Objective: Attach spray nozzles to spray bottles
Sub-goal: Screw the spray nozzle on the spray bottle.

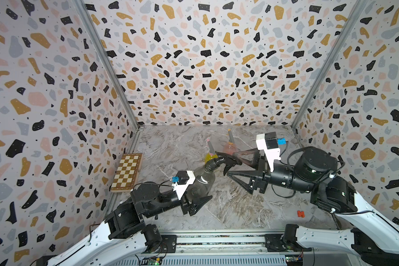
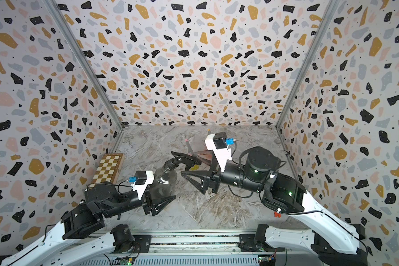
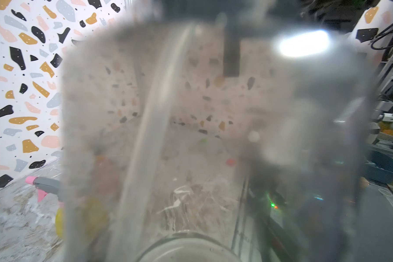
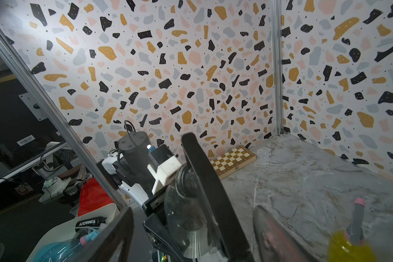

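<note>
My left gripper (image 1: 200, 190) is shut on the belly of the smoky grey spray bottle (image 1: 202, 178), which is held tilted. The all-black spray nozzle (image 1: 225, 161) sits on its neck, its dip tube (image 3: 150, 136) running down inside. My right gripper (image 1: 224, 164) stands open with the black nozzle (image 4: 204, 181) between its fingers, apart from both. Behind them stand the yellow bottle (image 1: 210, 158) with the grey, pink-trigger nozzle (image 4: 357, 215) and the pale pink bottle (image 1: 228, 148) with the grey, orange-tipped nozzle (image 1: 230, 138).
A folded wooden chessboard (image 1: 127, 172) lies by the left wall. A small red piece (image 1: 300, 213) sits on the marble table (image 1: 228, 207) at the front right. Patterned walls close three sides, and a metal rail (image 1: 217, 240) runs along the front.
</note>
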